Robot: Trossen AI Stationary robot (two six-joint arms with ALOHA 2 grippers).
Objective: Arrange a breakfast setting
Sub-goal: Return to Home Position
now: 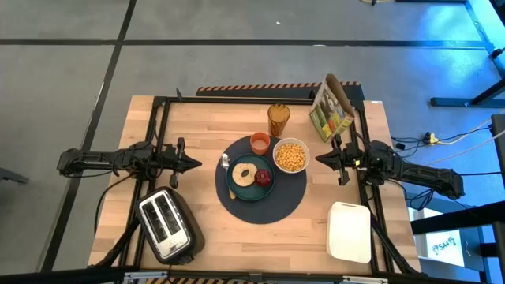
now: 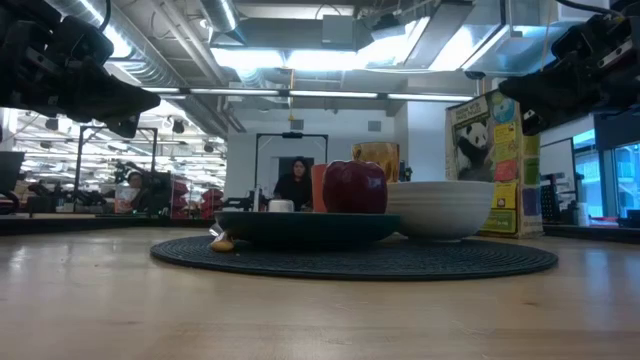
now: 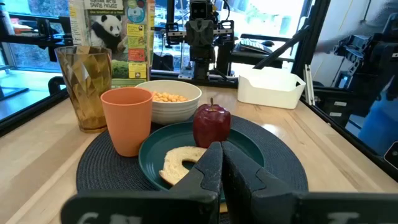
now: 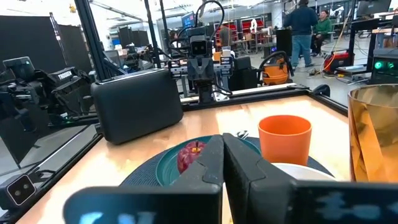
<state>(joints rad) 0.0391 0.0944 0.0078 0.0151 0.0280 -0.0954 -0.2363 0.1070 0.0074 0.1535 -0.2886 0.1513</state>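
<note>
A round dark-blue mat [image 1: 272,203] lies at the table's middle. On it stand a teal plate [image 1: 238,188] with a bagel [image 1: 244,173] and a red fruit [image 1: 263,177], a white bowl [image 1: 290,155] of cereal and an orange cup [image 1: 259,142]. A spoon [image 1: 225,162] lies by the plate's left rim. A tall amber glass [image 1: 278,119] stands behind the mat. My left gripper [image 1: 199,162] is shut, left of the mat, above the table. My right gripper [image 1: 319,158] is shut, right of the bowl, above the table.
A silver-and-black toaster [image 1: 166,226] stands at the near left. A white rectangular tray [image 1: 349,231] lies at the near right. A cereal box with a panda [image 1: 331,108] stands at the far right. People show in the room beyond the table [image 2: 296,183].
</note>
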